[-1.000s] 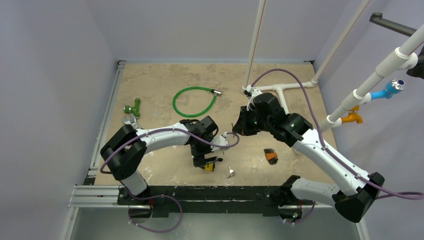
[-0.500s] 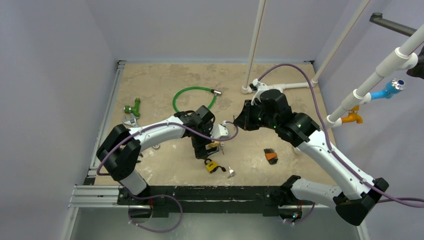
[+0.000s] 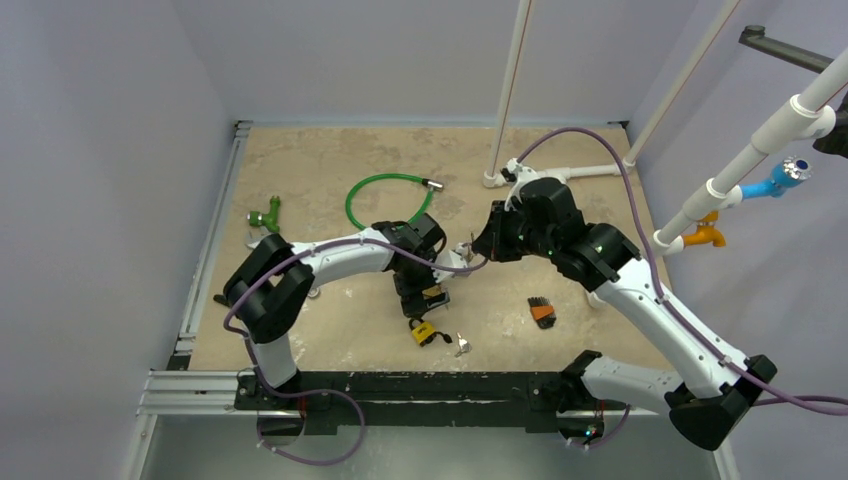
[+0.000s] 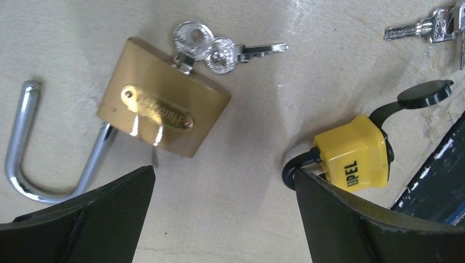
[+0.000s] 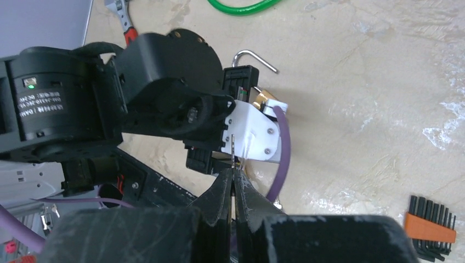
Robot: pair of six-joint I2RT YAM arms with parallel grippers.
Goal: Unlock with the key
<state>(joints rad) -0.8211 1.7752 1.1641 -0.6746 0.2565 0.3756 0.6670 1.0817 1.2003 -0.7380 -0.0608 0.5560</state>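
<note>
Two arms meet near the middle of the tan worktop [image 3: 330, 160]. The left pincer [image 4: 224, 176] hangs wide open and empty over bare surface between two locks. To one side lies a brass padlock [image 4: 164, 112], one end of its shackle swung free and a ringed pair of keys [image 4: 219, 49] at its keyway. To the other side, nearer the arm bases, lies a smaller yellow padlock [image 4: 351, 156], its black shackle seemingly seated and its dust cap flipped aside. The right pincer [image 5: 233, 178], just right of the left wrist, is clamped on a slim key [image 5: 233, 148] seen edge-on, the tip standing out beyond the fingertips. A spare key [image 4: 419, 30] lies loose close by. The yellow lock looks to be the one not yet opened. Doing that well likely means the left pincer pinning its body so it cannot skid, with the keyway exposed. The right pincer would then line the blade up with the slot and push it fully home before turning.
</note>
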